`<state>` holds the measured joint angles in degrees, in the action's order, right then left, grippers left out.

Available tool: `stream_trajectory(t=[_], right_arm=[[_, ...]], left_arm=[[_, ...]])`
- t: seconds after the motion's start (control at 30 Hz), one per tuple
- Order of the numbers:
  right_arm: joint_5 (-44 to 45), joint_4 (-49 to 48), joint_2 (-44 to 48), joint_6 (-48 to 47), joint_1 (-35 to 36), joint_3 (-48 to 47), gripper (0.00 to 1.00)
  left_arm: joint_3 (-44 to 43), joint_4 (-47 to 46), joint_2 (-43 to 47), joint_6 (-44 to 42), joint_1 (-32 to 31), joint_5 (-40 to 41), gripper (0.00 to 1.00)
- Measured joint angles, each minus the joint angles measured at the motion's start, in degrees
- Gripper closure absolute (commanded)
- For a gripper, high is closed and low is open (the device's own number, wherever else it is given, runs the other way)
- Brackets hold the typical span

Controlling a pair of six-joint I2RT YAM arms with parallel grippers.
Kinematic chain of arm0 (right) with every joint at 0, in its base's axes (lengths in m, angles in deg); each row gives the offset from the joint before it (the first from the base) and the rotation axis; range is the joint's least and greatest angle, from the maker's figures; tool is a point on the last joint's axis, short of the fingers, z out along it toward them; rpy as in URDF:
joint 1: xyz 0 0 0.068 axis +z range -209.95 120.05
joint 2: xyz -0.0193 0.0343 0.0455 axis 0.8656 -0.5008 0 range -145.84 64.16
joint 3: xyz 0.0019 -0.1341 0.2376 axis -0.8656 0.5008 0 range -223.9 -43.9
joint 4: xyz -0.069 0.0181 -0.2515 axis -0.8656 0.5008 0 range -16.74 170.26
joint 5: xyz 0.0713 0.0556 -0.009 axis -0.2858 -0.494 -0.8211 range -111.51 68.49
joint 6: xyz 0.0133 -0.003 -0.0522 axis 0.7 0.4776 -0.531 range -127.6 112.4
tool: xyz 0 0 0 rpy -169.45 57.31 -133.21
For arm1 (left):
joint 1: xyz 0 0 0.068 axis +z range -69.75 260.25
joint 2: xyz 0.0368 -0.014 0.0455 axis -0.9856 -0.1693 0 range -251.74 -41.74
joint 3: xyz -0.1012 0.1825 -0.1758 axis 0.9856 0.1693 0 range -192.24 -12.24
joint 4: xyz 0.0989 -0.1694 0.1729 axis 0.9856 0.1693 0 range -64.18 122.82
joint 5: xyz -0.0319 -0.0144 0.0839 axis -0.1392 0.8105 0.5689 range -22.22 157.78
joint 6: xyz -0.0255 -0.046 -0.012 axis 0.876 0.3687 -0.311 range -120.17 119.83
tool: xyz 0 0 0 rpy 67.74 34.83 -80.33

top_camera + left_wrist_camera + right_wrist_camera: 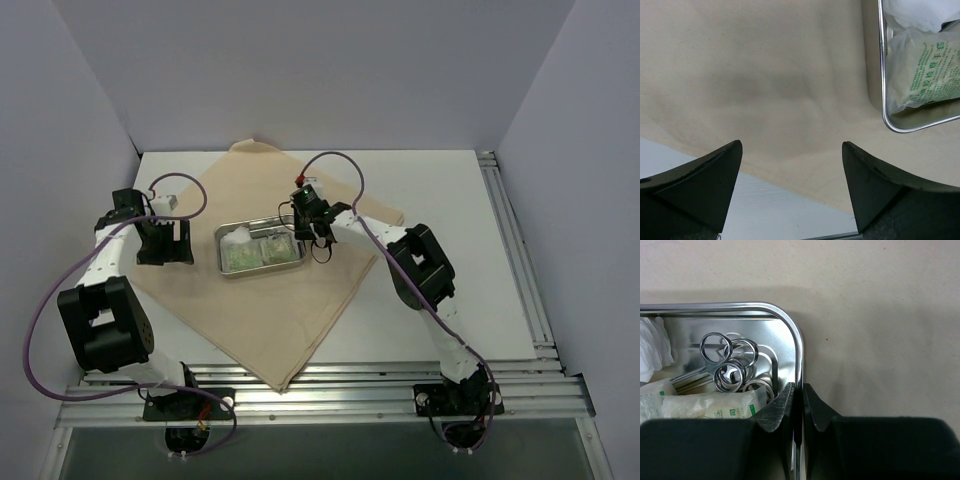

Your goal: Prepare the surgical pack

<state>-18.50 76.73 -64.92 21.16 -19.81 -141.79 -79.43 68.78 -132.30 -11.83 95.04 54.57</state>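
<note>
White table [450, 200] under a spread tan cloth [290, 320], with the tray [260, 272] at its middle (forceps [727, 365], gauze [652, 347] and green packets [927, 70] inside). Near a corner the right gripper [799, 390] pinches the tray's wall, one finger inside, one outside; the left gripper [791, 145] hovers wide open over the cloth beside the tray.

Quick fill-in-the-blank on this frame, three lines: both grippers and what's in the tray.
1. The right gripper pinches the ____ of the steel tray.
2. The left gripper hangs ____ over the cloth, holding nothing.
3. The ring handles of the forceps lie ____ the tray.
Missing words: rim; open; inside.
</note>
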Motion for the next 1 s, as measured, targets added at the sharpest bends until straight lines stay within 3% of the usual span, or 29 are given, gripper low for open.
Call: stream_trajectory(t=[0.33, 1.0], right_arm=[[-1.18, 2.56, -0.02, -5.40, -0.11, -1.66, 1.00], [-1.77, -1.05, 1.60, -3.26, 0.17, 2.75, 0.98]], left_arm=[[0.00, 0.04, 0.79, -0.04, 0.00, 0.68, 0.10], [0.00, 0.09, 1.64, -0.04, 0.00, 1.01, 0.10]])
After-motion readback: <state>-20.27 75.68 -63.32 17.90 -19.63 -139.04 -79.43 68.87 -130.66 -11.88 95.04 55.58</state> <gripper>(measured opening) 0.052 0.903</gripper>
